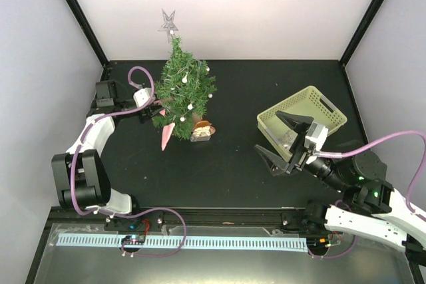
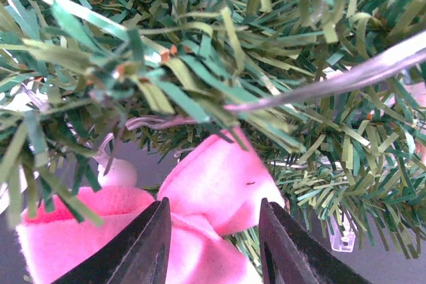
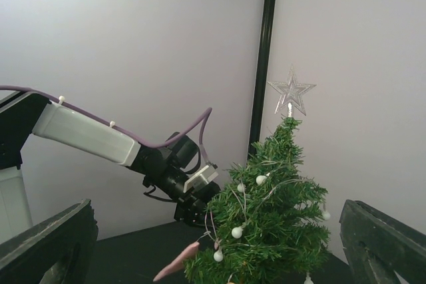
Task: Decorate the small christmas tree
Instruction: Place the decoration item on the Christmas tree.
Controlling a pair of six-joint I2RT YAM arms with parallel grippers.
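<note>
The small christmas tree (image 1: 183,91) stands at the back left of the black table, with a silver star (image 1: 168,23) on top, white balls and a thin silver string on it. My left gripper (image 1: 158,112) is pushed into its lower left branches. In the left wrist view its jaws (image 2: 214,231) stand open on either side of a pink felt bow (image 2: 213,184) that sits under the needles, with a gap on the right side. A pink tail (image 1: 166,136) hangs down beside the tree. My right gripper (image 1: 267,131) is wide open and holds nothing, well right of the tree (image 3: 279,231).
A pale green basket (image 1: 319,101) sits at the right, just behind my right gripper. A brown stump base (image 1: 202,131) shows at the tree's foot. A white ball (image 2: 118,173) hangs next to the bow. Walls close the back and both sides.
</note>
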